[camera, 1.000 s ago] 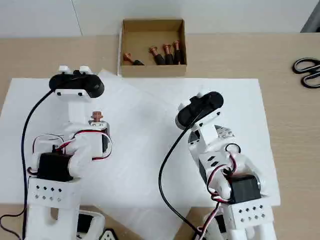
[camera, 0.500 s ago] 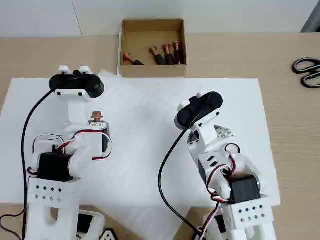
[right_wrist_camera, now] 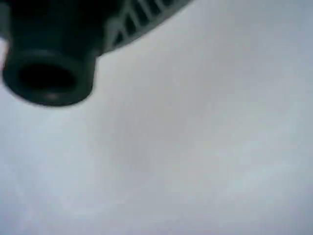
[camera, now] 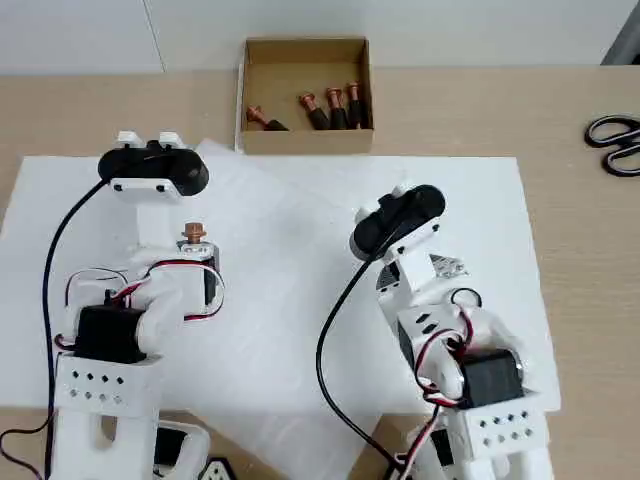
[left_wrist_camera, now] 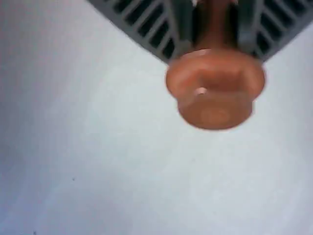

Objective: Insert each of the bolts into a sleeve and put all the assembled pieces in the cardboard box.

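Note:
My left gripper is shut on a copper bolt, its hexagonal head pointing at the camera over the white paper. From above, the bolt sticks out beside the left arm at the left of the sheet. My right gripper is shut on a black sleeve, open bore toward the camera; its arm stands right of centre. The cardboard box at the back holds several assembled bolt-and-sleeve pieces.
White paper covers the middle of the wooden table. Black scissors lie at the far right edge. Open paper lies between the two arms and in front of the box.
The right arm has shifted very slightly; the left arm and its bolt have kept still.

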